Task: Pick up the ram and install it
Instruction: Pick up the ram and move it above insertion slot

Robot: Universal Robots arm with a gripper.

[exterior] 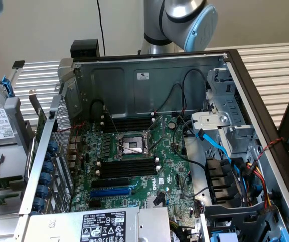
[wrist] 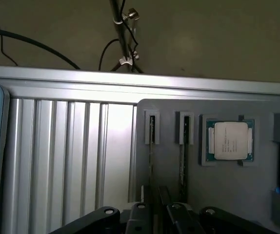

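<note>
Ribbed aluminium tabletop (exterior: 270, 60) carries an open computer case (exterior: 149, 75), and behind its back wall the arm (exterior: 185, 22) (grey metal with a pale blue round cap) bends at a joint above the green motherboard (exterior: 134, 166). Seen from the wrist, the gripper (wrist: 157, 217) shows as black bolted links over a smooth grey tray (wrist: 218, 195); whether it is open or closed cannot be told. Near it the ram (wrist: 151, 146) stands on edge in a narrow slot, a second stick (wrist: 184, 151) in the next slot and a square metal-capped processor (wrist: 230, 141) beside that, while print on the case's white label (exterior: 103, 224) is too small to read.
</note>
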